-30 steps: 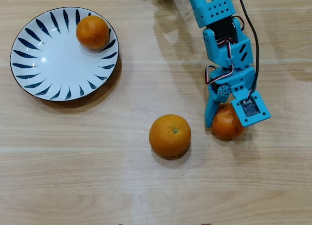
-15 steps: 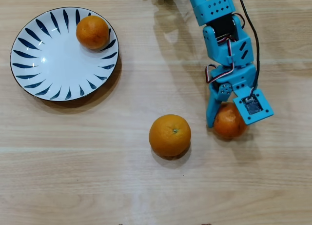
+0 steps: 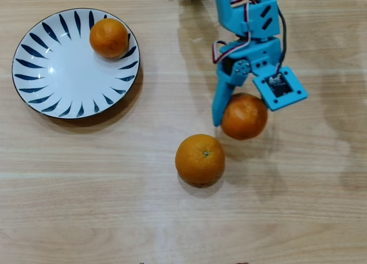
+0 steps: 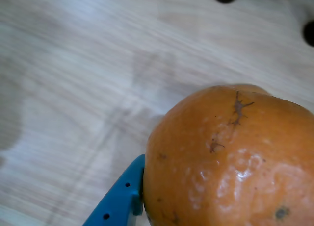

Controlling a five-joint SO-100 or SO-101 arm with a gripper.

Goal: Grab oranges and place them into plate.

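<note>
Held orange: we saw a small orange [image 3: 245, 116] clamped in the blue claw [image 3: 238, 114], one finger [image 3: 219, 103] pressed to its left side in the overhead view and the camera-bearing jaw at its upper right.

Wrist view: the same orange [image 4: 230, 162] filled the lower right of the picture, glossy, with dark scar marks on its skin and a blue fingertip [image 4: 120, 196] touching its lower left edge.

Change: a second earlier this orange sat lower and further right in the overhead view, level with the large orange; it had since moved up and to the left with the claw. We judged it lifted clear of the desk [image 3: 114, 207], since its shadow lay apart from it.

Meaning for the task: we took the grasp as done and the carry toward the plate as begun.

Large orange: one larger orange [image 3: 199, 159] with a green stem dot rested on the desk, just below and left of the held one, untouched.

Plate: the white plate with dark blue strokes [image 3: 34, 92] lay at the upper left, well apart from the claw, with one small orange [image 3: 108, 38] already on its upper right part.

Progress: one of three placed, one in transit, one waiting.

Writing: we could read no brand, label or text anywhere.
</note>
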